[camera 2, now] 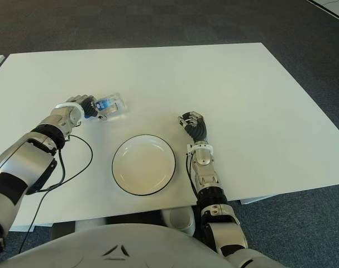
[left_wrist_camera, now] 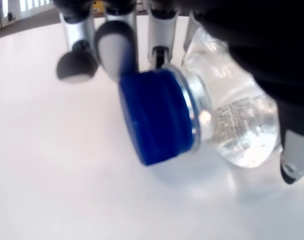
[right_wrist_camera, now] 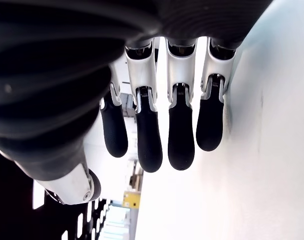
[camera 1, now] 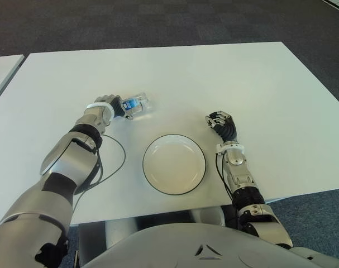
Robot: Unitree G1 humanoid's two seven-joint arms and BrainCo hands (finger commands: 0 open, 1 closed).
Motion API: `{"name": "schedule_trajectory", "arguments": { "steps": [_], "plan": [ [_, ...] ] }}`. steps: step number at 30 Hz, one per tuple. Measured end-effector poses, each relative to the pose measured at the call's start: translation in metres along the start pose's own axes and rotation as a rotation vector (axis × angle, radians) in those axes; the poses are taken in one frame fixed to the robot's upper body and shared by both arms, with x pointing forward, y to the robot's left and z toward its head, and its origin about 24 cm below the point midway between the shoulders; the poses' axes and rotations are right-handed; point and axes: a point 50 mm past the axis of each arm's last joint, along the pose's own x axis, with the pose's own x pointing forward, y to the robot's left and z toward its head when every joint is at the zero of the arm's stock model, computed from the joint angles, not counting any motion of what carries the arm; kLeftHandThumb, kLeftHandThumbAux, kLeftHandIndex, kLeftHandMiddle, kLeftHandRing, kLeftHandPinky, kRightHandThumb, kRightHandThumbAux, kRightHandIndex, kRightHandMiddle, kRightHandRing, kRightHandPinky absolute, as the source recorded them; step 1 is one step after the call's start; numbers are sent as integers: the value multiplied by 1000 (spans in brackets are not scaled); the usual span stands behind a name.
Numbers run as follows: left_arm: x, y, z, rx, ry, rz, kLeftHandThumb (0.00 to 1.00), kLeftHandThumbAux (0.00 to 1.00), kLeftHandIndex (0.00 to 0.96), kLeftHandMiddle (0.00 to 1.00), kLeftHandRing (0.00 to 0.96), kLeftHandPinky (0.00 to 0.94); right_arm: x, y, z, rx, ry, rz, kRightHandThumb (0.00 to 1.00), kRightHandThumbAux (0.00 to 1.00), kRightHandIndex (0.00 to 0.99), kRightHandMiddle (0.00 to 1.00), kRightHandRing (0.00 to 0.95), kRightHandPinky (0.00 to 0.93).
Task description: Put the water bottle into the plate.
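Observation:
A small clear water bottle (camera 1: 138,104) with a blue cap (left_wrist_camera: 159,117) and a blue label lies on its side on the white table (camera 1: 225,78), to the left of and behind the plate. My left hand (camera 1: 109,107) is at its cap end; the fingers (left_wrist_camera: 116,45) curl over one side and the thumb sits on the other, gripping it. The round white plate (camera 1: 174,164) with a dark rim lies empty near the table's front edge. My right hand (camera 1: 220,123) shows to the right of the plate, its fingers (right_wrist_camera: 179,140) relaxed and holding nothing.
A thin black cable (camera 1: 118,162) loops on the table between my left forearm and the plate. The table's front edge runs close in front of the plate on my side. Another white table's corner (camera 1: 1,67) shows at far left, over dark carpet.

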Motion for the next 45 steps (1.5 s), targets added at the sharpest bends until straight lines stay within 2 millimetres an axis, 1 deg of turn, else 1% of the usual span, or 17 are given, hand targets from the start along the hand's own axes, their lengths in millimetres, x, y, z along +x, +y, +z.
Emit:
{"name": "schedule_trajectory", "arguments": {
  "steps": [4, 5, 6, 8, 10, 16, 18, 19, 21, 23, 25, 29, 36, 41, 42, 45],
  "plan": [
    [0, 2, -1, -44, 2, -11, 849, 662, 446, 491, 858, 874, 0, 0, 0, 0, -1, 0, 705, 728, 434, 524, 545, 573],
    [0, 2, -1, -55, 3, -11, 851, 662, 440, 534, 856, 866, 0, 0, 0, -1, -1, 0, 705, 728, 434, 522, 546, 574],
    [0, 3, -1, -61, 3, -11, 852, 663, 437, 549, 855, 863, 0, 0, 0, -1, -1, 0, 705, 728, 434, 521, 546, 574],
    [0, 3, -1, -76, 4, -10, 853, 663, 431, 579, 850, 853, 1, 0, 1, -1, -2, 0, 705, 728, 434, 512, 531, 515],
    [0, 4, -2, -89, 3, -6, 854, 662, 427, 584, 847, 850, 1, 0, 1, -1, -3, 0, 705, 728, 434, 505, 519, 488],
    [0, 6, -1, -110, -8, 1, 854, 662, 422, 580, 841, 837, 2, 0, 2, -4, -4, -7, 705, 728, 434, 496, 498, 457],
    [0, 7, -1, -111, -12, 3, 854, 662, 421, 576, 839, 832, 2, -1, 2, -6, -5, -10, 706, 728, 434, 497, 500, 467],
    [0, 7, 0, -110, -14, 4, 854, 662, 420, 573, 838, 826, 2, -1, 2, -7, -5, -11, 706, 729, 434, 502, 507, 498],
    [0, 9, 1, -109, -22, 8, 854, 662, 418, 568, 836, 822, 2, -1, 2, -12, -5, -13, 706, 729, 434, 507, 516, 530],
    [0, 12, 3, -106, -38, 15, 853, 663, 416, 561, 836, 822, 2, -1, 3, -15, -6, -12, 706, 729, 434, 510, 526, 532],
    [0, 16, 7, -101, -60, 26, 853, 663, 414, 558, 837, 826, 3, 0, 3, -16, -8, -10, 706, 729, 434, 513, 534, 549],
    [-1, 34, 18, -82, -128, 77, 852, 663, 412, 553, 839, 827, 3, 0, 4, -15, -9, -5, 706, 729, 434, 518, 547, 572],
    [-7, 66, 35, -48, -265, 203, 852, 664, 411, 548, 839, 822, 4, 1, 4, -15, -10, -1, 707, 729, 434, 519, 550, 565],
    [-12, 78, 43, -13, -338, 265, 851, 665, 407, 545, 839, 824, 4, 0, 4, -17, -9, -1, 707, 729, 434, 519, 554, 572],
    [-13, 80, 45, 0, -356, 275, 851, 665, 406, 544, 841, 827, 4, 0, 4, -18, -11, 1, 707, 729, 434, 509, 532, 539],
    [-19, 86, 52, 43, -424, 315, 851, 666, 404, 544, 844, 833, 4, 0, 4, -18, -13, 2, 707, 728, 434, 489, 494, 506]
  ]
}}
